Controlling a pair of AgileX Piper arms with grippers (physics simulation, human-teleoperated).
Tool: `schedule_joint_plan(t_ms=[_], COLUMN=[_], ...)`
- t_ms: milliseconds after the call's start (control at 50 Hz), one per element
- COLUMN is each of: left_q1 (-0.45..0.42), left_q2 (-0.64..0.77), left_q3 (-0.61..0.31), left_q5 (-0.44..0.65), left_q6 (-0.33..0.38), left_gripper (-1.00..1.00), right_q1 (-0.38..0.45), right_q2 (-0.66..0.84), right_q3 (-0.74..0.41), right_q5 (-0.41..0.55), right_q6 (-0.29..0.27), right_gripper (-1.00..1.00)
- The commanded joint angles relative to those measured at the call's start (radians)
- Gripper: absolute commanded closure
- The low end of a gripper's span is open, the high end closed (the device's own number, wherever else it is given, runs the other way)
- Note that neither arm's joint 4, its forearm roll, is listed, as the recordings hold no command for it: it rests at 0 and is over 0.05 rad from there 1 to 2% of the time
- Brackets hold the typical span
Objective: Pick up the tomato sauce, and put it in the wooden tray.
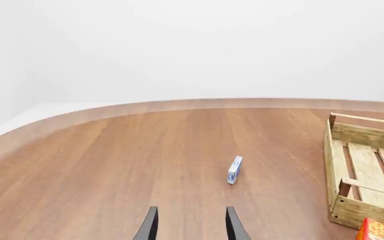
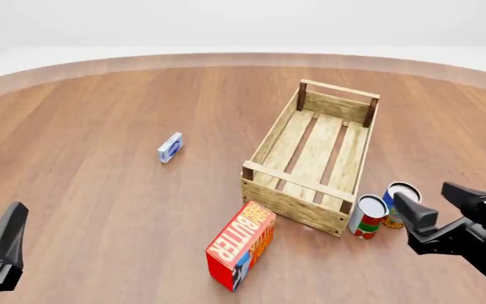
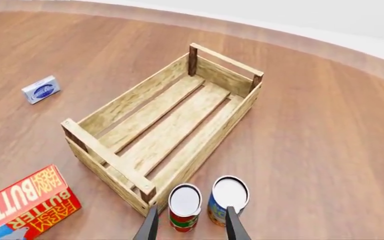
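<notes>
My right end effector (image 2: 429, 206) hovers at the lower right of the front frame, fingers spread apart and holding nothing, close above the tomato sauce (image 2: 367, 216). That can stands upright on the surface (image 2: 99, 126), just outside the near right corner of the wooden tray (image 2: 315, 155), beside a blue-and-yellow can (image 2: 399, 204). My left end effector (image 1: 190, 227) is open and empty at lower left.

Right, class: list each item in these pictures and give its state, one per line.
Red, white and green tomato sauce can: upright, beside the crate.
Blue-and-yellow can: upright.
Light-wood slatted tray: nothing inside.
Red butter box: lying on its long side.
Small blue-white box: on edge.
Left tool: open.
Right tool: open.
</notes>
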Motion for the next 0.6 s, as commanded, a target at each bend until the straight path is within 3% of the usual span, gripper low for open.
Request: schedule_joint_plan(t_ms=[20,600], left_q1=[0.000,0.000], left_q2=[0.000,0.000], left_q3=[0.000,0.000], left_q5=[0.000,0.000], left_q6=[0.000,0.000], left_gripper=[-1.00,-1.00], right_q1=[0.007,-0.002], right_q2=[0.051,0.159], right_q3=[0.025,0.056], right_q5=[-0.061,-0.170], right_q6=[0.015,0.028], right_gripper=[-1.00,-1.00])
